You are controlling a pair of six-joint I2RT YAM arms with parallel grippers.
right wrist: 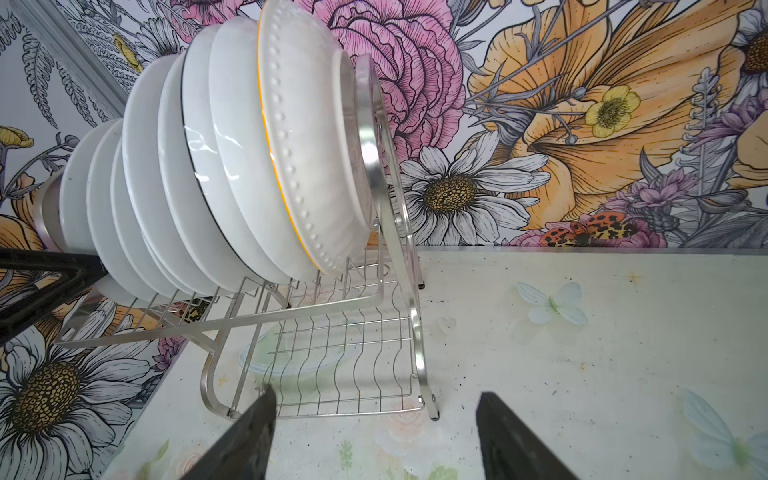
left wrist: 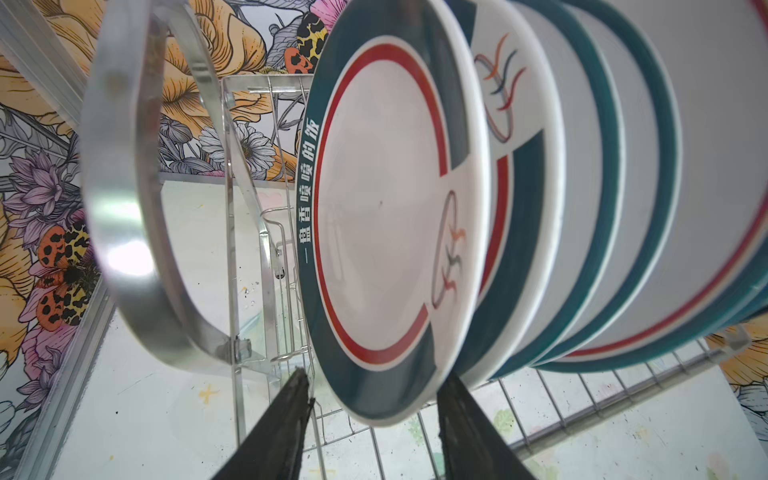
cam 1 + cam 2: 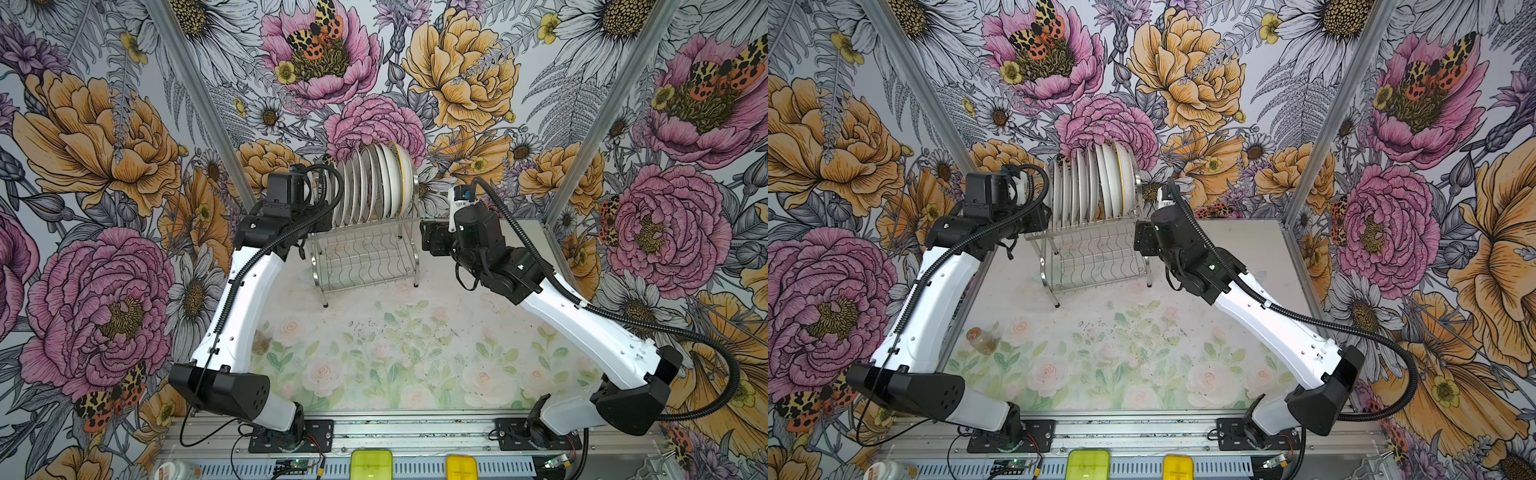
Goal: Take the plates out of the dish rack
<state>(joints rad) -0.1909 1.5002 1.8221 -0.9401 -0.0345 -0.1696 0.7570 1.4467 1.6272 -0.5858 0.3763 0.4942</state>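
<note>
Right, my left fingers point(image 2: 376, 386) stand apart, astride the rim of the end plate point(image 2: 382, 232), the teal-banded one with the red ring. One finger sits against or just beside its back, wedged between it and the next plate. The other shows a sliver of gap off its face, so I judge no firm pinch is made yet.

That plate stands on edge in the upper tier of the dish rack point(image 3: 365, 257), its disc running straight out beyond the fingertips and its faces square to the gap. The other plates point(image 3: 374, 183) pack on behind the back finger, and the arched end frame point(image 2: 124, 208) stands clear on the face finger's side. The lift should therefore follow the plate's own plane.

My right fingers point(image 1: 376, 415) are wide open and empty over the worktop point(image 1: 582, 353), with the rack's other end beyond them and off to one side. Left is plainly the nearer arm.
</note>
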